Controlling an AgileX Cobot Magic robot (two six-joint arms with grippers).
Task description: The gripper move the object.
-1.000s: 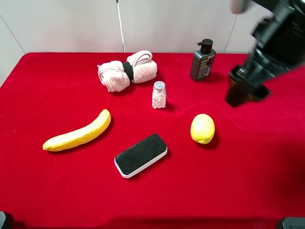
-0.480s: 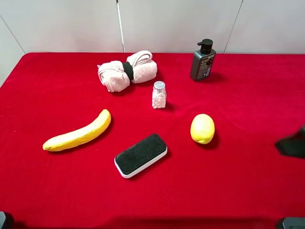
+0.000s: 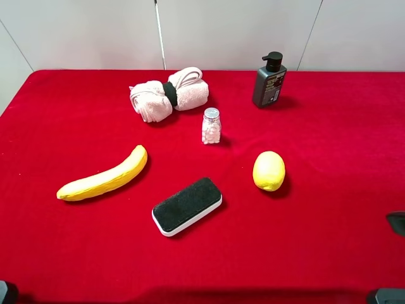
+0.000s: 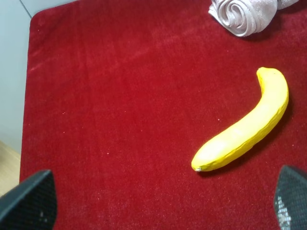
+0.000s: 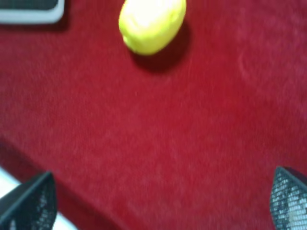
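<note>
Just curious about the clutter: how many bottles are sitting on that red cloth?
2. A small clear bottle with a silver cap stands near the middle, just in front of the rolled towel. A taller dark pump bottle stands at the back right. None looks hidden.

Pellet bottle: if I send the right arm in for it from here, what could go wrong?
1. The bottle stands upright and narrow; a side nudge could topple it.
2. The towel lies close behind it, so overshooting fingers might snag the cloth.
3. The right gripper hangs open near the lemon, which lies roughly between it and the bottle; a low sweep could roll it.
</note>
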